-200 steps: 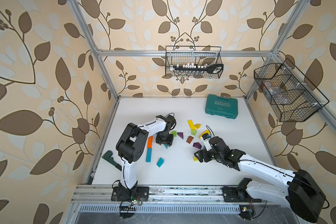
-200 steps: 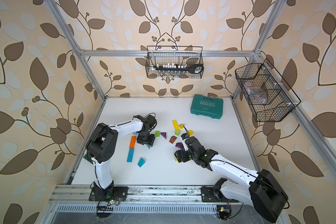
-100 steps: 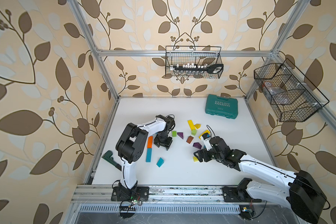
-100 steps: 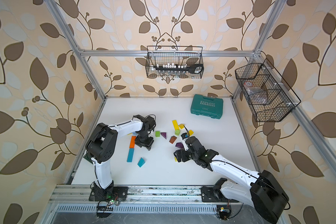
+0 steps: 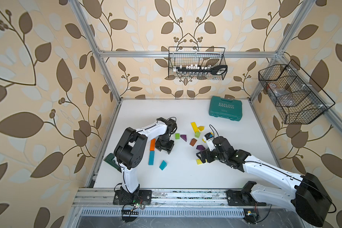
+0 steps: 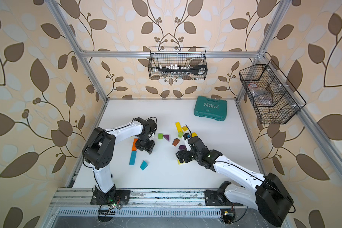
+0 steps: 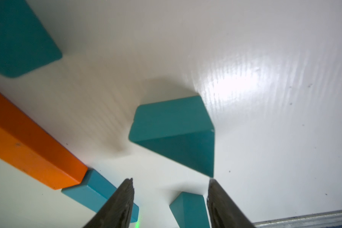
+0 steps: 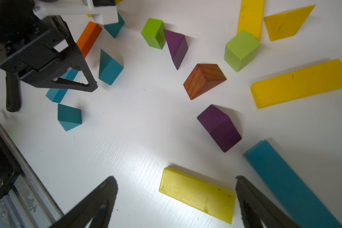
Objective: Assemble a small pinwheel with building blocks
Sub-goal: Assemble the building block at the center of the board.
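Note:
The building blocks lie scattered on the white table (image 5: 186,177). My left gripper (image 7: 171,180) is open and holds nothing. It hovers by the orange bar (image 5: 152,144) and teal bar (image 5: 151,158), with a teal wedge (image 7: 174,134) just past its tips. A second teal wedge (image 5: 163,164) lies nearer the front. My right gripper (image 8: 175,180) is open wide, its jaws either side of a yellow block (image 8: 197,194) that rests on the table. A purple wedge (image 8: 218,128) and a brown wedge (image 8: 203,80) lie just beyond. In both top views the right gripper (image 5: 202,157) hides part of that yellow block.
Green cubes (image 5: 177,136) (image 5: 197,134), another purple wedge (image 5: 183,137), a yellow bar (image 5: 193,127) and a yellow wedge (image 5: 200,128) sit mid-table. A teal bar (image 8: 290,183) lies beside my right jaw. The teal EXPLOIT case (image 5: 225,108) stands at the back right. Wire baskets (image 5: 196,63) hang on the walls.
My left gripper has shifted a little toward the front, along the orange bar. My right gripper's jaws have spread wider over the yellow block; that arm has barely moved.

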{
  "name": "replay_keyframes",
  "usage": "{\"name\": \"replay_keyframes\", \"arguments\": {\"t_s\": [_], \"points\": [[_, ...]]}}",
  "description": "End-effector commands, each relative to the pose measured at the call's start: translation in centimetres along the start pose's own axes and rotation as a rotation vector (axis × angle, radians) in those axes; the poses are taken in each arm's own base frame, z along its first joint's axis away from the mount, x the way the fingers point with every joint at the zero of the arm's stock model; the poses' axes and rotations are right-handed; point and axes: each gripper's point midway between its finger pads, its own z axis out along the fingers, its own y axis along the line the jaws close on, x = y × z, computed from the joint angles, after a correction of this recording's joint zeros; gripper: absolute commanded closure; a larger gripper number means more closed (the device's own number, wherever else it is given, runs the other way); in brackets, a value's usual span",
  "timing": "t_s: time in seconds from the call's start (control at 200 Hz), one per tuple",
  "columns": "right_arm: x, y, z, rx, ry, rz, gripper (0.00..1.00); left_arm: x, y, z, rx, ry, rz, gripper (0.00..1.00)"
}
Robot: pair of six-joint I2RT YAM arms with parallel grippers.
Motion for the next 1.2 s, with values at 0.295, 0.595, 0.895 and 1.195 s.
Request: {"name": "replay_keyframes", "arguments": {"t_s": [0.295, 0.595, 0.895, 1.195], "points": [[0.0, -1.0, 0.4, 0.046, 0.009, 0.008, 0.05, 0.7, 0.3, 0.1, -0.027, 0.014, -0.045, 0.39], [0.3, -1.4, 0.1, 0.054, 0.003, 0.01, 0.04, -1.7, 0.0, 0.7, -0.032, 0.001, -0.08, 0.4], [0.4, -1.9, -0.3, 0.065, -0.006, 0.005, 0.04, -3.8, 0.1, 1.0, -0.047, -0.016, -0.146, 0.4], [0.7, -2.0, -0.3, 0.054, -0.006, 0.011, 0.05, -4.3, -0.1, 1.4, -0.032, -0.01, -0.181, 0.4]]}}
